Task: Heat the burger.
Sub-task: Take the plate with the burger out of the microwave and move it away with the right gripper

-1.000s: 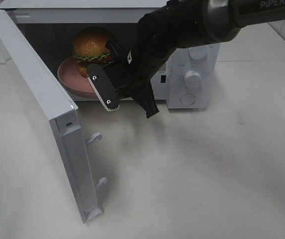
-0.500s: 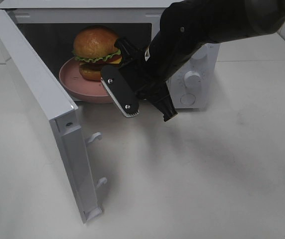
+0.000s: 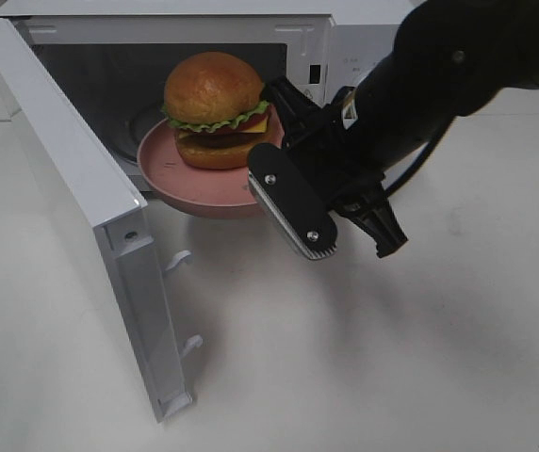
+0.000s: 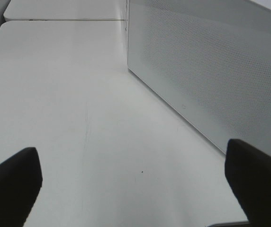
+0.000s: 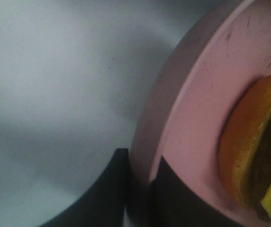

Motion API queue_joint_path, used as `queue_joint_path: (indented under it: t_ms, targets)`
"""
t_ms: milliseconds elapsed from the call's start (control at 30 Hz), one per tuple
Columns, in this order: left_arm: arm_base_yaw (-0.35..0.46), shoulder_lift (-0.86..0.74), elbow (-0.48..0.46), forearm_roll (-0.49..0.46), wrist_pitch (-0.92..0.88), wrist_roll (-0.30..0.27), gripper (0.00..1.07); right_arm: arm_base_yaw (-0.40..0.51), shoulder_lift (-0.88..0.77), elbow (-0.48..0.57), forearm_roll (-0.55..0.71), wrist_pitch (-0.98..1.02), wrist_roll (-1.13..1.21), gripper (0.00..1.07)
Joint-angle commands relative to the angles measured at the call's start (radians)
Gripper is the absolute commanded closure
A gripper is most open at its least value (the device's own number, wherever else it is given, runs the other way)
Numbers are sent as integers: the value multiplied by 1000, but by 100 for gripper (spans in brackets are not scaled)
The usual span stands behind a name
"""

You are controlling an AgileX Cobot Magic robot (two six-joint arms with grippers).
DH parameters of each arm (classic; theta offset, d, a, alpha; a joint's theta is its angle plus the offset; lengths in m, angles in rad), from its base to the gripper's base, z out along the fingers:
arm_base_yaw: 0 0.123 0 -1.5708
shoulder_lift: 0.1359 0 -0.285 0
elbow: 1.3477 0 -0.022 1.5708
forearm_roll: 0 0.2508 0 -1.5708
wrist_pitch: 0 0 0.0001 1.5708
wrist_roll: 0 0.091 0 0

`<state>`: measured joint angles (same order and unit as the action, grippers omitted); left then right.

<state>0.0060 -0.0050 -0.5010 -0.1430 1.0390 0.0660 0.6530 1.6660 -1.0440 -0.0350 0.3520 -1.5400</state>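
- The microwave door (image 3: 81, 202) hangs open toward the front on the left, with its latch hooks (image 3: 183, 259) sticking out over the white table (image 3: 364, 377).
- The left gripper (image 4: 135, 182) sits low over the table beside the outside of the door (image 4: 206, 75), jaws spread wide apart and holding nothing.
- The right gripper (image 3: 284, 169) is clamped on the rim of the pink plate (image 3: 171, 184); the right wrist view shows one finger (image 5: 107, 189) under the rim and one on top of it.
- The plate (image 5: 192, 109) is at the mouth of the microwave (image 3: 156, 28), its front edge sticking out past the opening.
- The burger (image 3: 218, 108) stands upright on the plate, just beside the gripped edge.
- Behind it is the dark oven cavity (image 3: 90, 75).
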Motion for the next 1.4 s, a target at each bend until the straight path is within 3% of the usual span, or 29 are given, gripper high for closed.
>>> queue_joint_path:
  t_ms: [33, 667, 1267, 1400]
  targets:
    - [1, -21, 6, -5, -3, -1, 3, -5, -103, 77, -3, -59, 3, 107]
    - [1, -21, 6, -5, -3, -1, 3, -1, -491, 377, -4, 7, 55, 107]
    - [1, -21, 6, -5, -3, -1, 3, -1, -818, 496, -11, 172, 119, 107]
    - [1, -21, 6, -5, -3, -1, 3, -1, -880, 500, -69, 248, 184, 107]
